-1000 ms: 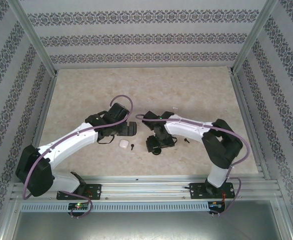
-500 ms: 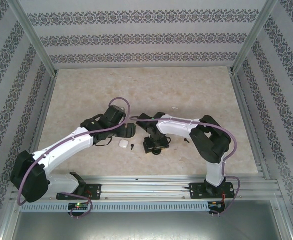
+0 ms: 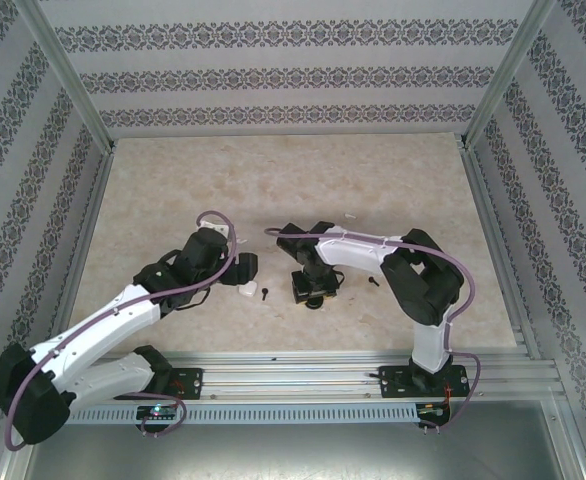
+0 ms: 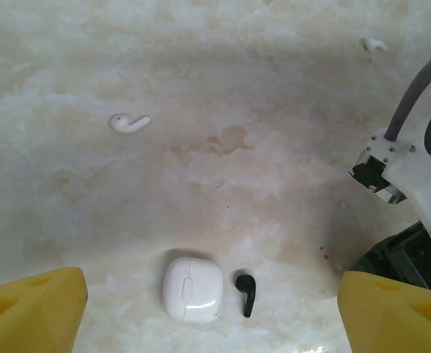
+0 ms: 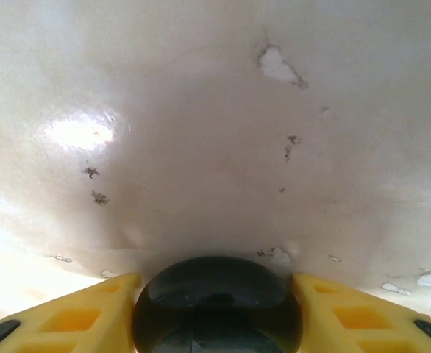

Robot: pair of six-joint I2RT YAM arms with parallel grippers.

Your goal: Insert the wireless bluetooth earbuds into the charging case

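Note:
The white charging case [image 4: 193, 289] lies shut on the table, with a black earbud [image 4: 246, 293] just to its right. My left gripper [image 4: 212, 298] hovers over both, open, with its yellow fingers [image 4: 31, 309] far apart on either side. From above, that gripper [image 3: 241, 268] sits just behind the case [image 3: 245, 291]. One white earbud [image 4: 129, 122] lies farther out and another [image 4: 374, 44] farther right. My right gripper [image 5: 214, 309] has its yellow fingers [image 5: 90, 312] against both sides of a glossy black rounded case [image 5: 215, 298].
The right arm's white wrist link [image 4: 403, 173] stands close on the right of the left gripper's area. A second black earbud [image 3: 372, 281] lies right of the right gripper [image 3: 311, 290]. Patterned walls and metal posts [image 3: 78, 90] enclose the marble table [image 3: 293, 180].
The left arm has drawn back slightly toward the near left, its gripper still over the white case. The right gripper's jaws have narrowed onto the black case.

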